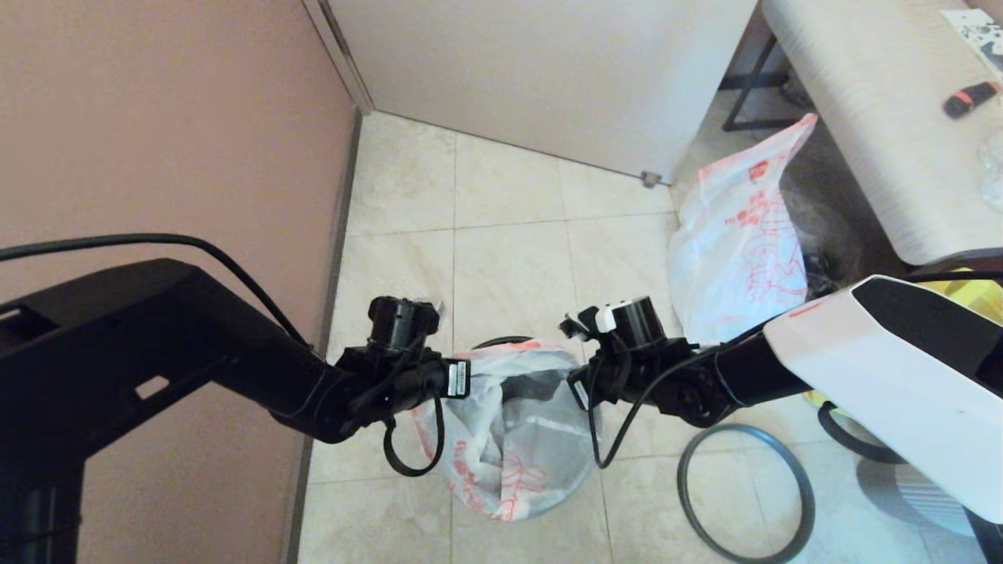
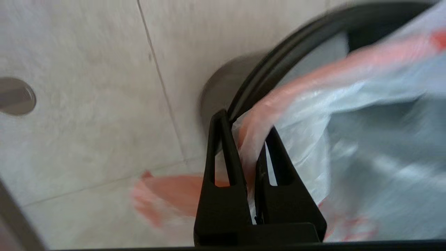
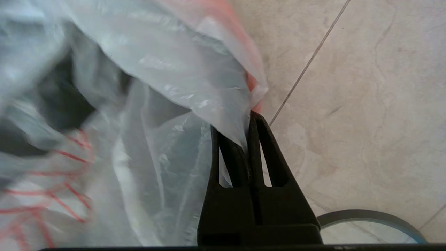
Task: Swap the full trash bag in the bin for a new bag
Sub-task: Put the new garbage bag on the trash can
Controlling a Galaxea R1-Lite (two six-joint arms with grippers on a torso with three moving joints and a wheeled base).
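The new bag (image 1: 509,439), limp and white with red-orange print, hangs spread over the black bin (image 1: 501,342) between my two wrists. My left gripper (image 2: 245,129) is shut on the bag's pink rim (image 2: 258,115), right beside the bin's black edge (image 2: 278,59). On the opposite side, my right gripper (image 3: 240,129) is shut on the bag's edge (image 3: 223,104). The full trash bag (image 1: 736,235) stands bulky on the floor to the right, against the table. The bin's dark grey hoop (image 1: 744,493) lies flat on the tiles at the right, and shows again as the hoop (image 3: 366,214) in the right wrist view.
A brown wall (image 1: 157,117) runs along the left and a white door (image 1: 548,70) closes the back. A white table (image 1: 862,117) with a black and red object (image 1: 970,98) stands at the right. A yellow bag (image 1: 972,294) shows behind my right arm. A floor drain (image 2: 15,96) sits left of the bin.
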